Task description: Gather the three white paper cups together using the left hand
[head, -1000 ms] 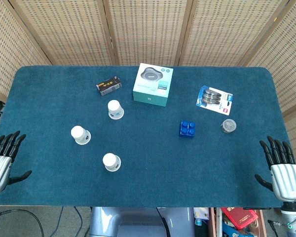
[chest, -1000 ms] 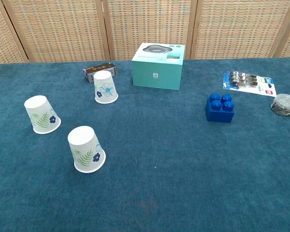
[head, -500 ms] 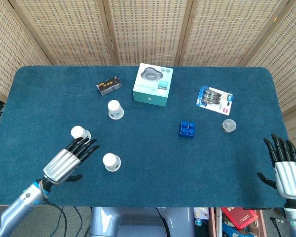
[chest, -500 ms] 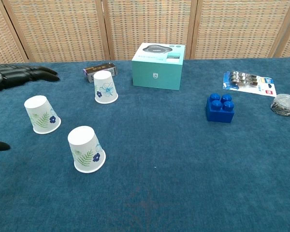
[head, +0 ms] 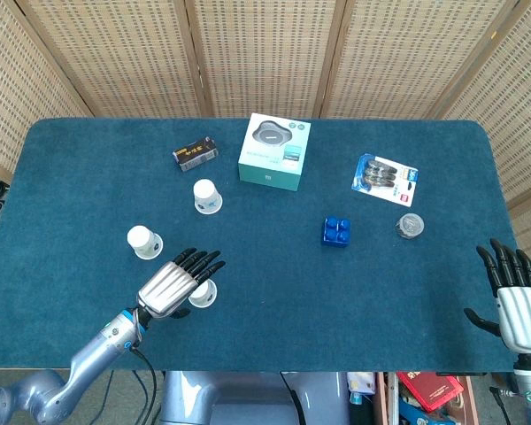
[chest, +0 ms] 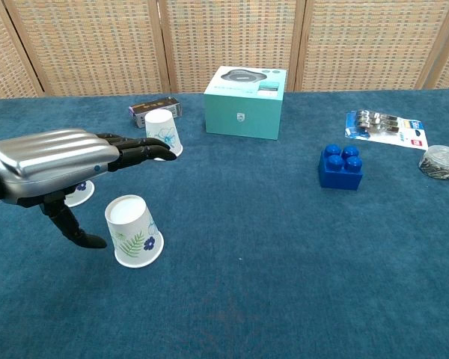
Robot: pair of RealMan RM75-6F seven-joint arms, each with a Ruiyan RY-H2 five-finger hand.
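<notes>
Above the nearest white paper cup [head: 201,292]: left hand [head: 173,284], fingers [chest: 138,152] spread flat, holding nothing; other cups [head: 144,242] [head: 207,197] well apart on blue worktop [head: 274,274]

A big table [head: 88,168] fills most of the view. It has a dark blue-green cloth on top that looks soft and fuzzy, like carpet. The far corners of the table are round.

Behind the table, on the far side, stands a folding screen [head: 265,53]. It is made of woven, light tan panels with thin wooden frames [chest: 165,45] between them. The screen bends around the left and right sides of the table too.

The light is bright and even, with only soft shadows.

Below the near edge of the table, some black cables [head: 115,390] hang on the left.
</notes>
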